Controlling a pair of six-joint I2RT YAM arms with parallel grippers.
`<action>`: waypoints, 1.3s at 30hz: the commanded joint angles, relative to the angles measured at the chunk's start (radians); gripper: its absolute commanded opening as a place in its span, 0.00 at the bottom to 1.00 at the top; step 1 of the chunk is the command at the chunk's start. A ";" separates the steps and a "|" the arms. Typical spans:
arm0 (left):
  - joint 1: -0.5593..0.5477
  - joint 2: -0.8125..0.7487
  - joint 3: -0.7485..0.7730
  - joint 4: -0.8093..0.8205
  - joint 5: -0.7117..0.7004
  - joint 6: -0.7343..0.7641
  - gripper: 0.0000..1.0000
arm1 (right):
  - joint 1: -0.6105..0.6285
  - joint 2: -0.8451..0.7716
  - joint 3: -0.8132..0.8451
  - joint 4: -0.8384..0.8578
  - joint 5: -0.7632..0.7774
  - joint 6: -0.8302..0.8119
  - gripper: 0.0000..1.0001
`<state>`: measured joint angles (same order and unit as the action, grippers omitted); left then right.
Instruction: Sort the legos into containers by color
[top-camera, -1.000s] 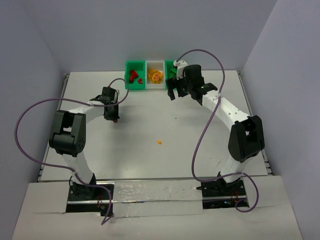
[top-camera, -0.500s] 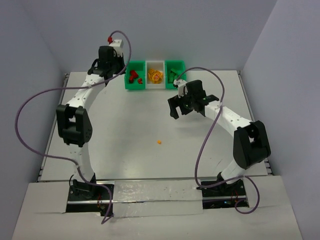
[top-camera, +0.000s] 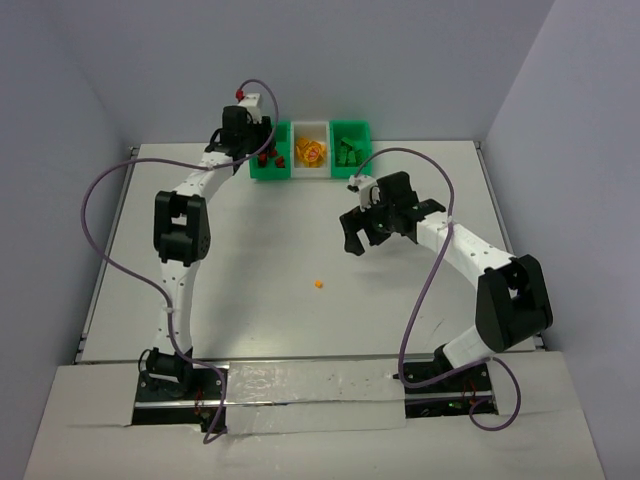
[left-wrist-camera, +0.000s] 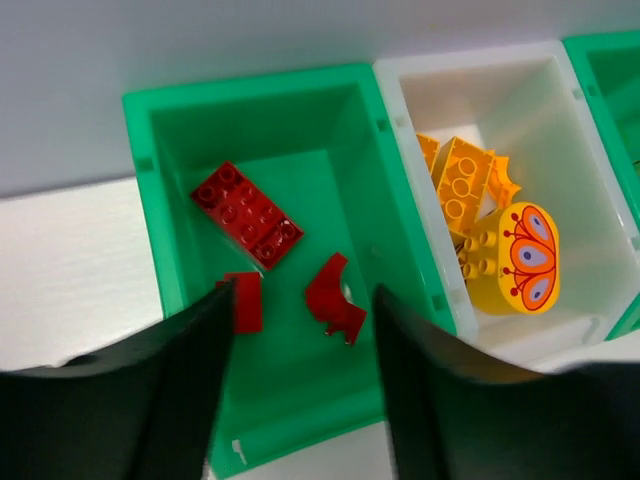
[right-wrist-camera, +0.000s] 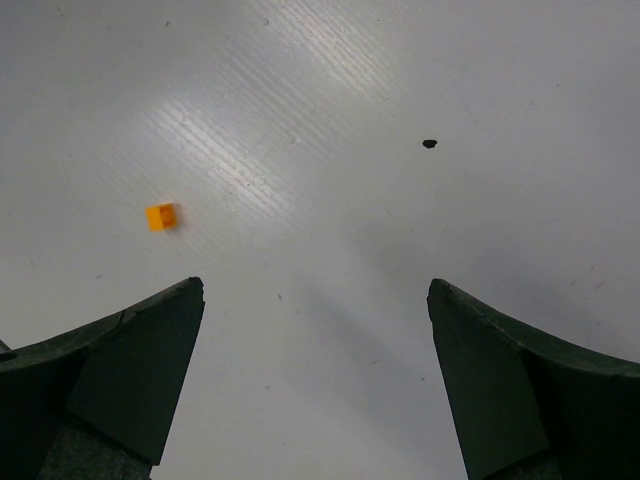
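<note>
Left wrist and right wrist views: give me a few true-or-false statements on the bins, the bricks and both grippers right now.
1. The left green bin holds three red bricks. True.
2. The right gripper is shut on an orange brick. False: it is open and empty above the table, and the small orange brick lies loose there.
3. The white bin is empty. False: it holds yellow and orange bricks, one with a butterfly print.
4. The left gripper hangs open over the left green bin, holding nothing. True.
</note>
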<state>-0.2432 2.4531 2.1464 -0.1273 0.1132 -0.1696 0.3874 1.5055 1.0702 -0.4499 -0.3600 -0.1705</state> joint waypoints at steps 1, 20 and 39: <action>-0.007 -0.019 0.133 0.112 -0.002 -0.001 0.74 | 0.015 -0.052 -0.021 -0.013 -0.012 -0.020 1.00; 0.097 -0.701 -0.539 -0.030 0.023 0.017 0.85 | 0.361 0.130 0.042 -0.063 0.141 0.013 0.77; 0.210 -0.814 -0.796 -0.054 0.132 -0.030 0.83 | 0.452 0.405 0.228 -0.117 0.277 0.037 0.52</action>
<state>-0.0477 1.6363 1.3141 -0.2005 0.2102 -0.1814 0.8281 1.8856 1.2546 -0.5344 -0.1278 -0.1430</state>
